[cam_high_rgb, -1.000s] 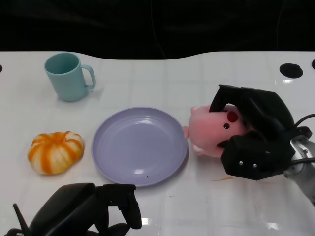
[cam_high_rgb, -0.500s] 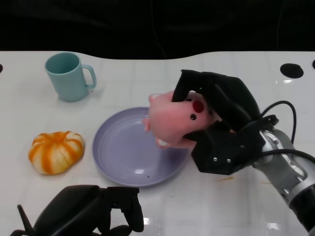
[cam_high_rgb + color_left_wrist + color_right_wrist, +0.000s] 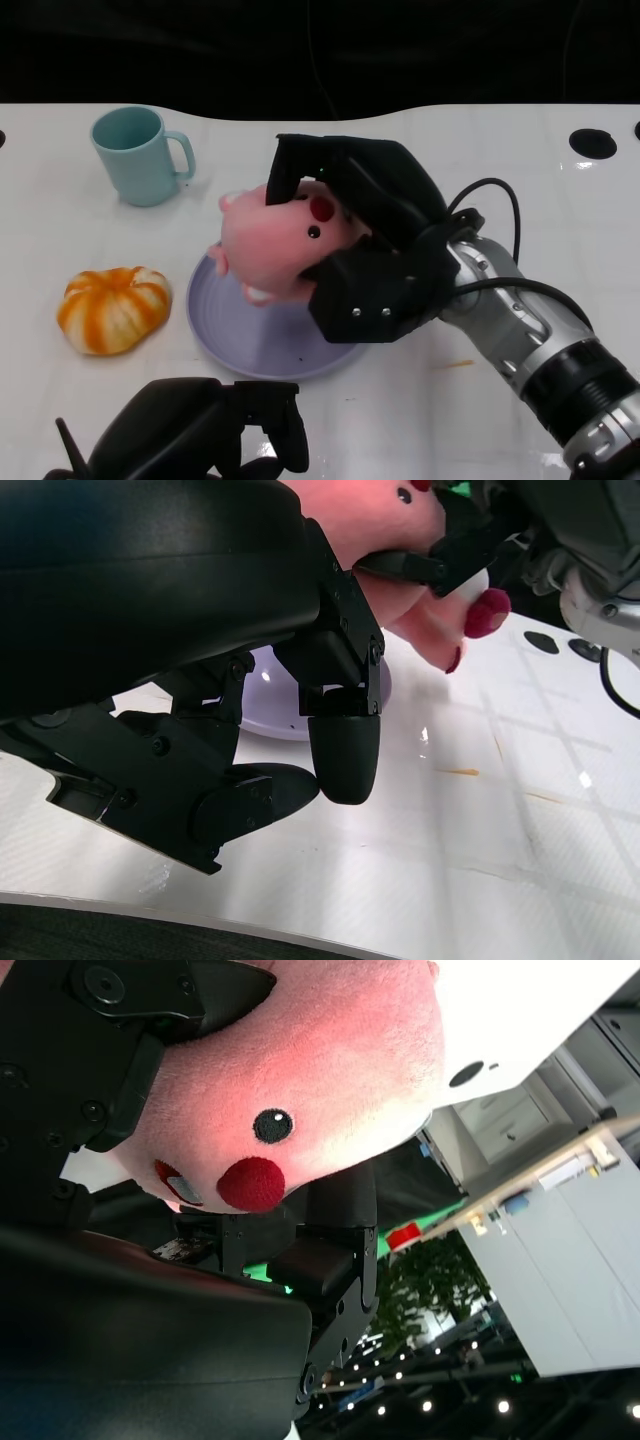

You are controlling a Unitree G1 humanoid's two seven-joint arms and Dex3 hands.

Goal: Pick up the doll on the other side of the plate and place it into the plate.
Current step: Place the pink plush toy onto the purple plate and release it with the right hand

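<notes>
The pink doll (image 3: 272, 243) was gripped in the right hand (image 3: 360, 240), fingers wrapped over its top and thumb side underneath. It was held in the air above the purple plate (image 3: 225, 335), over the plate's far half, not resting on it. The left hand (image 3: 195, 435) was seen at the near table edge, just in front of the plate, fingers curled in with nothing held. A teal mug (image 3: 140, 155) and an orange pumpkin (image 3: 112, 308) were seen left of the plate.
</notes>
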